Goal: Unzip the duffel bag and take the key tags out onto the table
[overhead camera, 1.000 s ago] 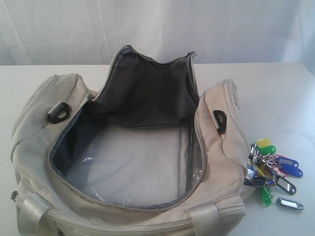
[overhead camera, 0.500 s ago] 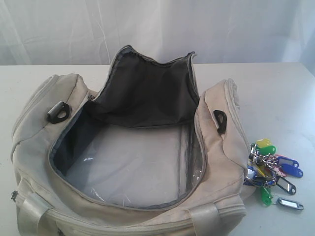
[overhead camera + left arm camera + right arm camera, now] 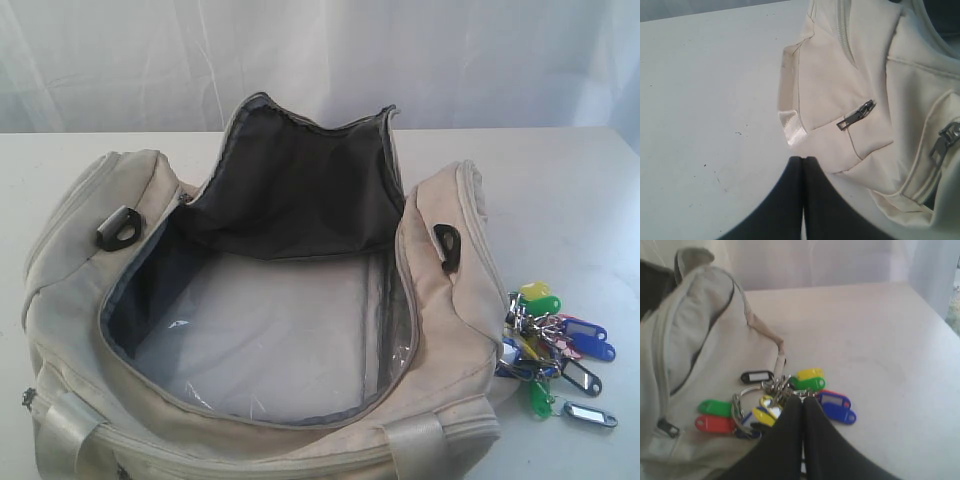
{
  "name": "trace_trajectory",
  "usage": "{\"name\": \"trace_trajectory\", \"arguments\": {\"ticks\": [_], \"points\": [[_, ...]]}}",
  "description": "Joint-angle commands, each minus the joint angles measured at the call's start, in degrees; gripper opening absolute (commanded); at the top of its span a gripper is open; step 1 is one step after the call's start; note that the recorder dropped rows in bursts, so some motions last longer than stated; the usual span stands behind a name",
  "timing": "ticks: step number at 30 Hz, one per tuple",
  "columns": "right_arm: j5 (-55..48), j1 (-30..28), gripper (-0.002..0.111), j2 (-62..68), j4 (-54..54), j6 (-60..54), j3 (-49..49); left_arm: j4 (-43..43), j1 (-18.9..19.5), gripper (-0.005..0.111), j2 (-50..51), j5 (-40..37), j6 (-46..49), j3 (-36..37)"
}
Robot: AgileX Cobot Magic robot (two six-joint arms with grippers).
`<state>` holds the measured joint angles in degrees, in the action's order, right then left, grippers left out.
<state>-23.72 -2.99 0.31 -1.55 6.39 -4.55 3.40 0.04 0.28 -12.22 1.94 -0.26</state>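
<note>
- exterior view: raised, angled down across the table (image 3: 570, 180) toward a white curtain (image 3: 120, 60); close in, the duffel bag (image 3: 70, 290) fills the lower frame, cut off at the bottom edge.
- left wrist view: behind the left gripper (image 3: 803, 159), looking steeply down, near the bag's outer fabric and bare table.
- right wrist view: behind the right gripper (image 3: 803, 400), shallower angle, close on the key tags (image 3: 785, 400), curtain beyond.
- shared: exterior and right wrist both catch the tags by the bag's end; all three see bag and table.

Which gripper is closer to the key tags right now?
Right. The right gripper hangs at the key tags; the left gripper is beside the bag, at a zipped pocket.
</note>
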Motion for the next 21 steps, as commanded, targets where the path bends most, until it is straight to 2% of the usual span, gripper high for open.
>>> {"name": "trace_trajectory", "arguments": {"ticks": [1,7,13,21], "points": [[2.52,-0.43,0.0,-0.31,-0.32,-0.16,4.55,0.63,0.12,0.0,-0.28,0.32,0.02,0.26],[4.14,0.25,0.0,-0.31,-0.09,-0.61,4.55,0.63,0.12,0.0,-0.28,0.32,0.02,0.26],[4.14,4.18,0.0,-0.31,-0.09,-1.67,4.55,0.63,0.12,0.0,-0.28,0.32,0.02,0.26],[4.14,4.35,0.0,-0.31,-0.09,-1.67,4.55,0.63,0.12,0.0,-0.28,0.32,0.02,0.26]]}}
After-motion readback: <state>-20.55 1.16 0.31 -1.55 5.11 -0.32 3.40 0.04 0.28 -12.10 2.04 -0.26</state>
